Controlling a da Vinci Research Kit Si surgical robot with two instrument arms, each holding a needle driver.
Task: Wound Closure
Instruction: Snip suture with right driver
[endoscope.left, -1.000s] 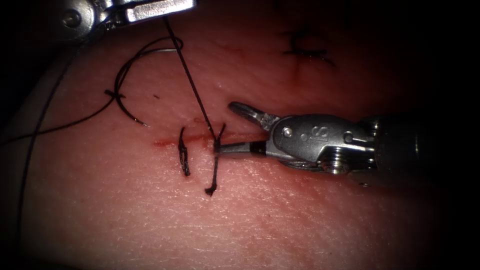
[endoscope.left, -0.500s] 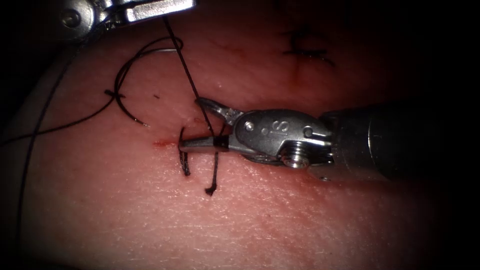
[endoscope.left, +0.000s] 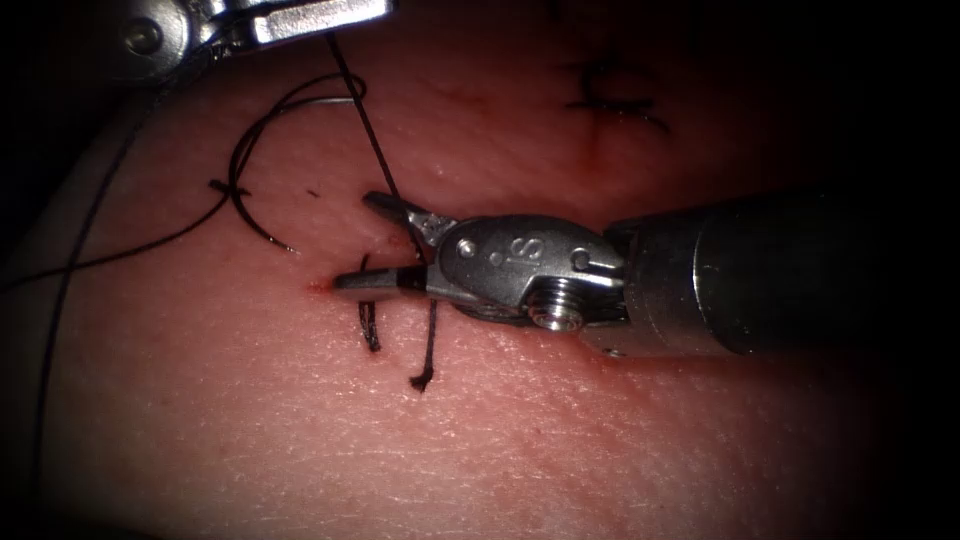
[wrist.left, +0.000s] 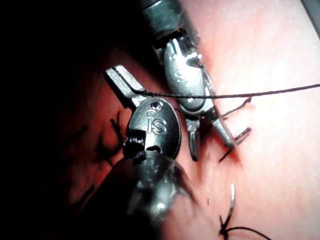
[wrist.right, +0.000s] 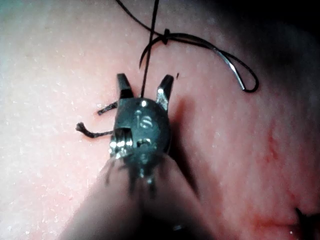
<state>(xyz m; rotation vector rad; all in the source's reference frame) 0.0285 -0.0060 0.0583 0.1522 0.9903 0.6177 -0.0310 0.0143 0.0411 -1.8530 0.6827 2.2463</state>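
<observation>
My left tool (endoscope.left: 372, 12) is at the upper left, jaws shut on the thread (endoscope.left: 375, 150). The thread runs taut down to the stitch on the cut (endoscope.left: 318, 288). My right tool (endoscope.left: 355, 242) reaches in from the right, jaws open and holding nothing, with the taut thread passing between them just above the stitch. In the right wrist view the thread (wrist.right: 146, 75) stands between the open fingers (wrist.right: 165, 86). In the left wrist view my left tool (wrist.left: 122, 87) clamps the thread (wrist.left: 260, 93). The curved needle (endoscope.left: 240, 185) lies free on the tissue (endoscope.left: 600, 430), up and left of the cut, not in the tissue.
An earlier stitch (endoscope.left: 368, 315) crosses the cut at its left end, and a short frayed thread tail (endoscope.left: 424, 365) hangs below the cut. Another dark stitch (endoscope.left: 610, 100) sits at the upper right. Slack thread (endoscope.left: 120, 250) trails off to the left from the needle.
My right tool has slid left along the cut with its jaws open, so the taut thread now lies between them. The left tool and the needle have stayed put.
</observation>
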